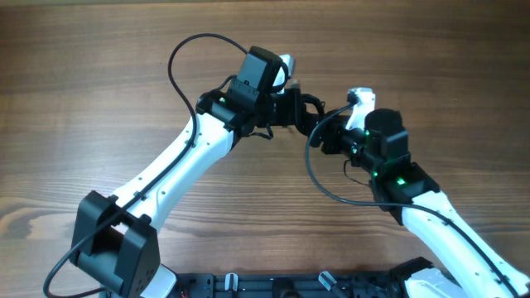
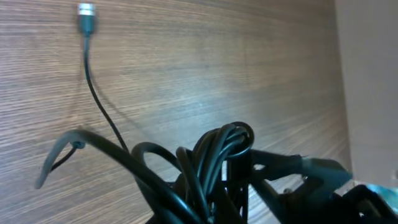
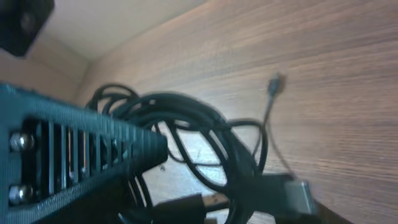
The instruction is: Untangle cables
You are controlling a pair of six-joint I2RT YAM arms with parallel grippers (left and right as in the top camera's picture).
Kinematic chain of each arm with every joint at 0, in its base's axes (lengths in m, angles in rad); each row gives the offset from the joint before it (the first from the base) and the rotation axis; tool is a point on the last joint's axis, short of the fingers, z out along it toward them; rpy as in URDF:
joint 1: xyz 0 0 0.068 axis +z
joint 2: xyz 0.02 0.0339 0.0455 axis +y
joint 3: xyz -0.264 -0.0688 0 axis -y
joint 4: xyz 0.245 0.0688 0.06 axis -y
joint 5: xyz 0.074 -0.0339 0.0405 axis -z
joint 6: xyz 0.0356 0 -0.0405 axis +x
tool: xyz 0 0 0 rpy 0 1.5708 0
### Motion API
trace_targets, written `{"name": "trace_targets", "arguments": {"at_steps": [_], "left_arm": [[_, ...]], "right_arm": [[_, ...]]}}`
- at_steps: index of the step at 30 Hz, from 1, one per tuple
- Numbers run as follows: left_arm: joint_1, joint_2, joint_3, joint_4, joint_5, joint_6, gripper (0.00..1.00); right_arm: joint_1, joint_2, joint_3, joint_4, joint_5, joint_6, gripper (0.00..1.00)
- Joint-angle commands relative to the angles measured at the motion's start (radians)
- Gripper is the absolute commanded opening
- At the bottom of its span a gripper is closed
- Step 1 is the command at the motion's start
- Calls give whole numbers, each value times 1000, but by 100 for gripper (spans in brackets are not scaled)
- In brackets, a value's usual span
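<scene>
Firmly in the closed left claw (image 1: 294,108), tangled black cables (image 2: 217,146); right claw (image 1: 330,136) alongside, state unclear.

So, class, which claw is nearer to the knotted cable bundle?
Left. The left claw is shut on the cable bundle, so it touches it. The right claw sits close on the bundle's opposite side. Whether it touches cannot be told.
</scene>
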Motion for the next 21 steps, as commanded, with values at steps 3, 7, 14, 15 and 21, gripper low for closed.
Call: {"name": "trace_targets", "arguments": {"at_steps": [3, 7, 14, 15, 21], "left_arm": [[21, -24, 14, 7, 57, -17, 5], [28, -24, 14, 7, 57, -16, 4], [28, -24, 14, 3, 58, 7, 4], [28, -24, 14, -4, 58, 22, 4], [28, -24, 14, -35, 58, 22, 4]], "right_arm": [[-87, -160, 12, -61, -91, 68, 80], [-90, -175, 12, -142, -83, 92, 79], [-90, -129, 12, -221, 43, 296, 57], [-91, -129, 12, -203, 60, 296, 56], [-92, -129, 12, -105, 60, 305, 34]]}}
